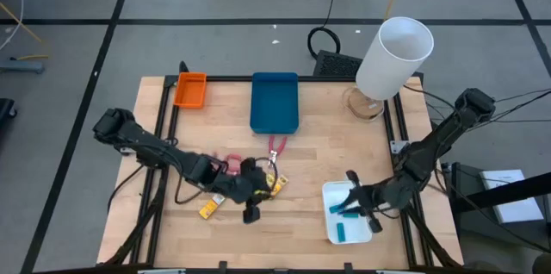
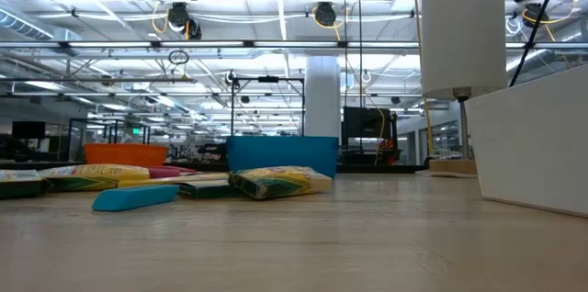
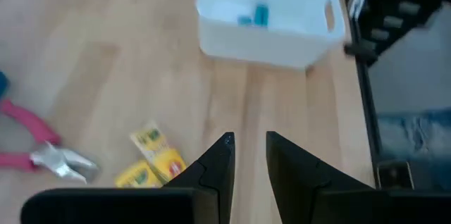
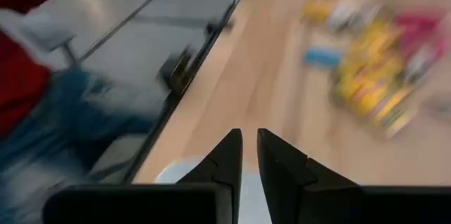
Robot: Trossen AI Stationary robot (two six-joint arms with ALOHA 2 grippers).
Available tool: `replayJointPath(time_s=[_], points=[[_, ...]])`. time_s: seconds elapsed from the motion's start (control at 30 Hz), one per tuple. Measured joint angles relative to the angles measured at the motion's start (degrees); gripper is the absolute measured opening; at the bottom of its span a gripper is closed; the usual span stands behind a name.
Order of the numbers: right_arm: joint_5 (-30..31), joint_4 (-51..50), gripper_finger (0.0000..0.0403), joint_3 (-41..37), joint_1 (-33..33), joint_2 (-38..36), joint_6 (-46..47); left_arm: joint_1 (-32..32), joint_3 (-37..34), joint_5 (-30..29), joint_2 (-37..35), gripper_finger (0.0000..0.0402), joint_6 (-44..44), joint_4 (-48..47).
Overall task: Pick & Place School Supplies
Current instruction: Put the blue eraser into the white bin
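School supplies sit in a loose pile near the front-middle of the tabletop: yellow crayon packs, red-handled pliers, a light-blue block seen in the low and right wrist views.

Left gripper is at the pile's front edge, fingers narrow, nothing visibly between them in the left wrist view.

Blue tray and orange tray are at the back edge. White bin is at the front-right corner with three blue blocks inside.

Right gripper is over the bin's rim, fingers nearly shut and apparently empty.

Handling, my read: all light and rigid. Crayon packs are thin card, so grip across the short width. Pliers are slick and lopsided; take them at the handles near the pivot. Blocks are easy across the narrow sides.

Hard to make out: the left arm covers the pile's middle from above, so item count is unclear; the right wrist view is blurred.
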Motion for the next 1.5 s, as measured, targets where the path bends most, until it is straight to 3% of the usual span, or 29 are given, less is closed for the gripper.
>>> replayJointPath(time_s=[0.2,0.5,0.73,0.87,1.0,1.17,1.27,1.33,1.5], points=[[7.61,6.87,0.0034,0.0,-2.42,-2.97,-13.9,-4.08,0.02,0.55,5.44,0.0088,-4.48,1.21],[7.46,14.64,0.0024,0.0,-4.72,-3.82,-26.23,-8.22,0.02,2.89,13.07,0.0088,-16.31,-1.97],[5.73,16.2,0.0003,-1.11,-4.7,-10.74,-31.38,-8.37,0.0,2.83,15.22,0.0088,-22.42,-7.5],[5.7,17.83,0.0001,-6.77,-4.68,-16.36,-30.11,-8.44,0.02,-1.07,14.96,0.0088,-22.31,-9.02],[5.82,28.23,0.0001,-16.0,-4.66,-21.67,-29.05,-10.11,0.02,-9.24,14.58,0.0088,-22.21,-12.19],[5.76,40.32,0.0009,-25.29,-4.66,-24.31,-31.61,-13.79,-0.77,-20.98,12.16,0.0088,-31.5,-21.16],[5.47,47.48,0.0037,-28.69,-4.66,-24.37,-32.79,-14.76,-2.71,-23.34,10.72,0.0088,-37.22,-21.15],[4.31,49.58,0.0067,-30.01,-4.63,-24.32,-33.17,-14.51,-3.56,-19.47,10.04,0.0088,-42.91,-21.15],[4.27,51.15,0.0159,-30.23,-4.61,-24.3,-33.36,-9.51,-3.58,-1.88,10.28,0.0088,-48.97,-20.4]])
